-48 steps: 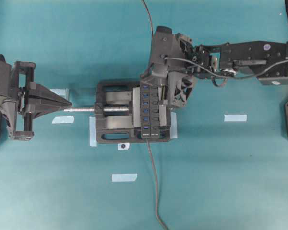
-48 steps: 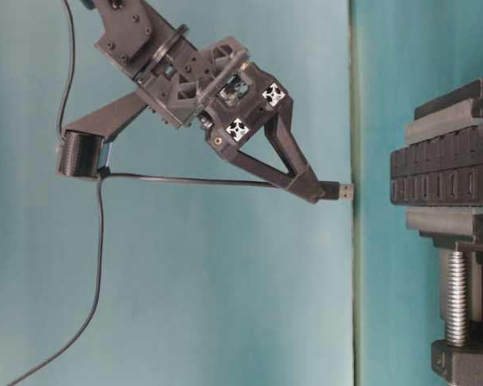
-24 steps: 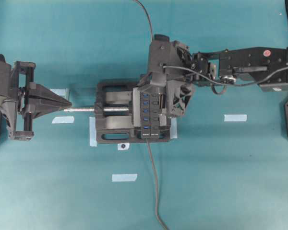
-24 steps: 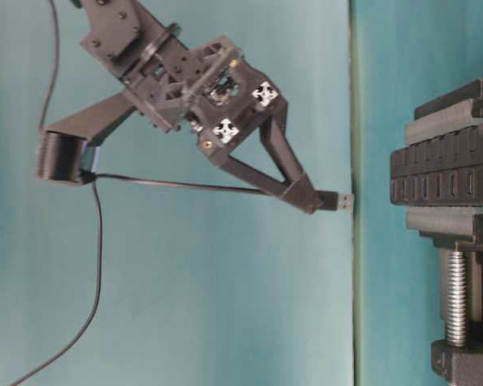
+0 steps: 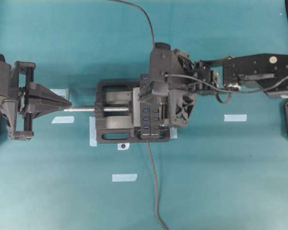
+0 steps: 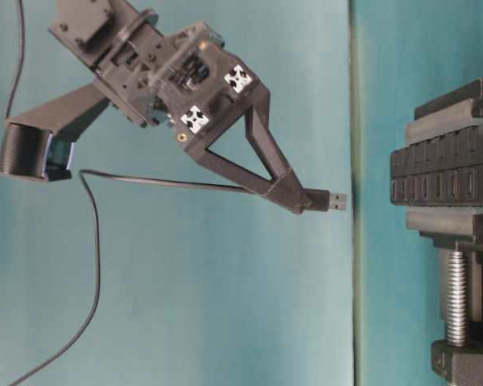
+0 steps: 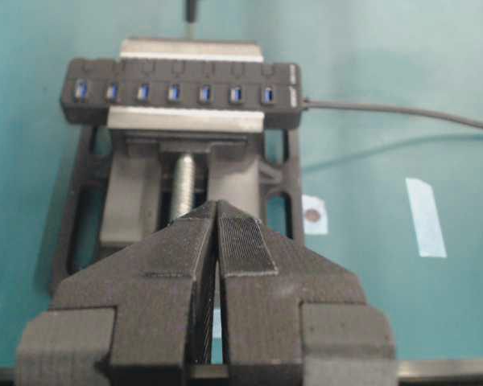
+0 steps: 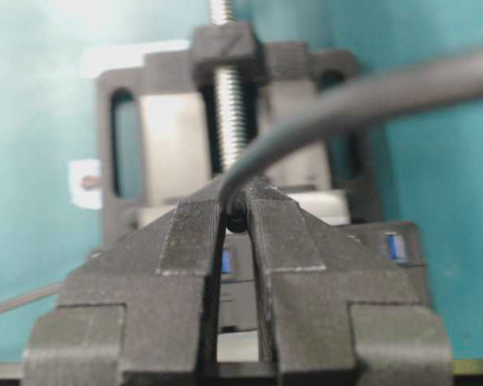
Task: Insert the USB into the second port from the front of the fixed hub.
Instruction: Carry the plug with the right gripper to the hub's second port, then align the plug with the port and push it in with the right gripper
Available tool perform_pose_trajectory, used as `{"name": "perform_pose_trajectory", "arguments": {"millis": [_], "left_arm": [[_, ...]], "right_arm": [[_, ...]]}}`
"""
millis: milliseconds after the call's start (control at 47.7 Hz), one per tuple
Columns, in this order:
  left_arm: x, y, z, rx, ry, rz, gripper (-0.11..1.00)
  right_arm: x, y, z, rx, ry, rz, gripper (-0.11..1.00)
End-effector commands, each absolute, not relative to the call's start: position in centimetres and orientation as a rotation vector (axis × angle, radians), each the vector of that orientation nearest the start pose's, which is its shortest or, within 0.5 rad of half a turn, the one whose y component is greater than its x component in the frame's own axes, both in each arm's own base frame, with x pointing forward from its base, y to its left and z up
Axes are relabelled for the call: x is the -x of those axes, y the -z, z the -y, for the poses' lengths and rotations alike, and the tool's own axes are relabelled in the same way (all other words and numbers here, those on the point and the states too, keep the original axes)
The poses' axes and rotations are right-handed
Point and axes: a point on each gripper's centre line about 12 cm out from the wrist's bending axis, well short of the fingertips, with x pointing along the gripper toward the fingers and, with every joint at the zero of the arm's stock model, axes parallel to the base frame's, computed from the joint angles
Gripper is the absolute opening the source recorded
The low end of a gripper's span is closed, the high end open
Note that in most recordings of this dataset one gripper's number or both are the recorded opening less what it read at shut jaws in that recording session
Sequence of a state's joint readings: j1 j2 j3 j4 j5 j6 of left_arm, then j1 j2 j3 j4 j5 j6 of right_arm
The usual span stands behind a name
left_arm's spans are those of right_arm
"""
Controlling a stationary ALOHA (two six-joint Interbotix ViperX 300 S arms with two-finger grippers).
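The fixed hub (image 5: 150, 125) is a black bar with blue ports, clamped in a vise. The second port (image 5: 145, 119) from its built-in-cable end lies uncovered; it also shows in the left wrist view as the second port (image 7: 235, 94). My right gripper (image 5: 146, 91) hovers above the hub's far half, shut on the USB (image 6: 332, 201). The plug juts from the fingertips (image 6: 294, 195) toward the hub (image 6: 447, 173) with a gap between them. In the right wrist view the USB's cable (image 8: 322, 121) rises from the pinched jaws. My left gripper (image 5: 62, 103) is shut and empty at the vise screw's tip.
The black vise (image 5: 113, 132) has a silver screw (image 5: 84, 109) pointing left. The hub's own cable (image 5: 153, 182) runs toward the front edge. Tape marks (image 5: 235, 117) lie on the teal table (image 5: 221, 182), and the USB cable (image 5: 149, 24) trails off the far side.
My right gripper has carried the USB along the hub toward the front, now covering middle ports. In the table-level view the plug sits slightly lower and farther from the hub. The left arm is still.
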State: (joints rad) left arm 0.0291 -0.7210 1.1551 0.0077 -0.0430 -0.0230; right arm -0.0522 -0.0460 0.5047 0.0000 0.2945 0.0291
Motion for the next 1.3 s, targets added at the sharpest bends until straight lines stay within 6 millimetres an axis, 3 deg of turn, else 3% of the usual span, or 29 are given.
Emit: {"name": "perform_pose_trajectory", "arguments": {"millis": [0, 817, 1278], "left_arm": [[-23.0, -22.5, -0.7, 0.021, -0.033, -0.374, 0.00], [-23.0, -22.5, -0.7, 0.023, -0.033, -0.374, 0.00], [-23.0, -22.5, -0.7, 0.023, -0.033, -0.376, 0.00]], "right_arm": [[-40.0, -22.8, 1.6, -0.051, 0.052, -0.717, 0.05], [-40.6, -18.7, -0.1, -0.038, 0.016, -0.821, 0.05], [-40.6, -18.1, -0.1, -0.038, 0.015, -0.836, 0.05]]}}
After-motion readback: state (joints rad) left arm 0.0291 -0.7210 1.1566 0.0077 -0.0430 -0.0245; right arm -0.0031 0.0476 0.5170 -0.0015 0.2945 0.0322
